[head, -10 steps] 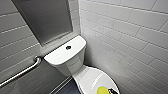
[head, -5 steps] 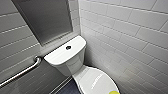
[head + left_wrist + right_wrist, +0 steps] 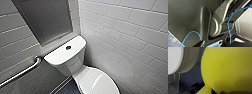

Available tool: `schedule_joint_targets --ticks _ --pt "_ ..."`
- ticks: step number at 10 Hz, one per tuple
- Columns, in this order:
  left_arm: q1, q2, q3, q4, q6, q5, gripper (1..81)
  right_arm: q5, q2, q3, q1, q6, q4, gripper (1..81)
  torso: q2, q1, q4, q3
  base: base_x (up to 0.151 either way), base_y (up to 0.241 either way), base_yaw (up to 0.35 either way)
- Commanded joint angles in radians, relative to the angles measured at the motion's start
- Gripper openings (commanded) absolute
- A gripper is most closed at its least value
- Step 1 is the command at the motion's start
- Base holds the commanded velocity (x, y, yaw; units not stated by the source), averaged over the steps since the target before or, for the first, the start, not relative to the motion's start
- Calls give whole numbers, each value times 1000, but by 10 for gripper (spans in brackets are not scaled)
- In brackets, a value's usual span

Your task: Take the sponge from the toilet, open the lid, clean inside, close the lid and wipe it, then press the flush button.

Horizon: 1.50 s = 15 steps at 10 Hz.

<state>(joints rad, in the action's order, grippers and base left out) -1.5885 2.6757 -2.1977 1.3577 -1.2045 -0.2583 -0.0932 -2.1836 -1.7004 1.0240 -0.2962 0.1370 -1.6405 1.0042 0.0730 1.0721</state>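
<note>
Head view: toilet (image 3: 67, 64) in tiled corner, lid (image 3: 100, 81) down, not yet opened; flush button (image 3: 68, 47) centred on tank top.

Left wrist view: left gripper (image 3: 213, 43) tucked against robot's own body, likely parked out of way; released.

Right wrist view: sponge (image 3: 226, 68) close to camera, pinched at base; right gripper (image 3: 223, 92) judged clenched on it, held beside toilet rim above dark floor (image 3: 190, 77), clear of lid.
</note>
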Motion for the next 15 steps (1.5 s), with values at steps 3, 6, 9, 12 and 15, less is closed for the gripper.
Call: schedule_joint_targets --ticks 3,6,9,12,15 --pt "-17 44 -125 12 5 21 811 78 -113 -132 273 11 -5 10 100 -64 0 0 0 0 0" --pt "-18 61 -175 18 5 21 811 113 -202 -175 364 9 -5 10 148 -96 0 -100 0 0 0" --pt "-18 87 -215 24 6 25 811 122 -309 -275 433 11 -5 10 248 -162 0 -189 0 0 0" --pt "-20 164 -350 35 6 22 811 150 -420 -431 477 12 -5 10 354 -232 -22 -297 0 0 0" --pt "-18 179 -383 28 5 21 811 159 -523 -568 489 22 -22 10 460 -303 -13 -383 0 0 0"
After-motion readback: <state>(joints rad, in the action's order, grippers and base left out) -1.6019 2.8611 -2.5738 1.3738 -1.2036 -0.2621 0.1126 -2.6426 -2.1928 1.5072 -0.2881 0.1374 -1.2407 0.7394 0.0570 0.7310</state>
